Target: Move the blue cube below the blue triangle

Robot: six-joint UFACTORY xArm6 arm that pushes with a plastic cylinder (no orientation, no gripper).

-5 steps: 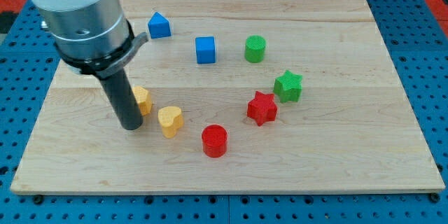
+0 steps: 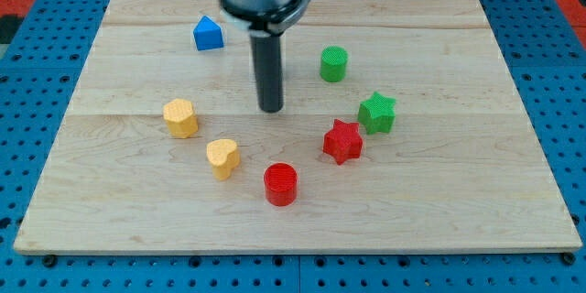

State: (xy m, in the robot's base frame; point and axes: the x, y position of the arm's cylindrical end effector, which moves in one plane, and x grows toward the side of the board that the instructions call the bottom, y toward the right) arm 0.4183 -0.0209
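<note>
The blue triangle (image 2: 208,34) sits near the view's top left of the wooden board (image 2: 458,174). The blue cube does not show: my dark rod stands in front of the spot to the right of the triangle where it stood. My tip (image 2: 270,109) rests on the board at the centre, to the right of and below the blue triangle, and left of the green cylinder (image 2: 334,63).
An orange hexagonal block (image 2: 181,117) and a yellow heart (image 2: 222,157) lie left of and below the tip. A red cylinder (image 2: 280,184), a red star (image 2: 342,141) and a green star (image 2: 376,113) lie below and to the right.
The rod has moved from the left side, beside the orange block, to the right and up to the centre. It now covers the blue cube. Only the orange block has visibly moved, a little up.
</note>
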